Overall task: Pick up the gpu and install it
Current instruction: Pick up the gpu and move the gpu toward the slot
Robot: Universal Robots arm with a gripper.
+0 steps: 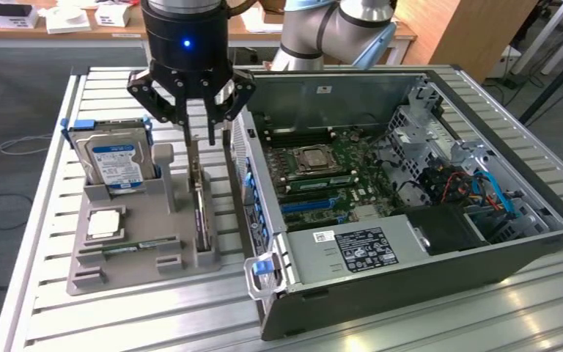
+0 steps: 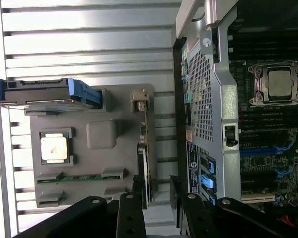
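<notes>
Slatted metal table [image 1: 37, 308] underneath, grey tray [image 1: 115, 273] at the exterior view's left, open computer case [image 1: 409, 293] at center-right. The gpu [image 1: 201, 216] stands on edge in the tray's slot just beside the case wall. The gripper [image 1: 208, 141] hangs right above it, fingers [image 1: 225, 132] spread either side of its top edge, clamping nothing.

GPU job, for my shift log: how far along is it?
Done: nothing visible; the gpu stands on edge in the grey holder, not lifted. In hand: the gripper hangs open over it, a finger on each side. Left: the pickup and the install in the open case.
</notes>
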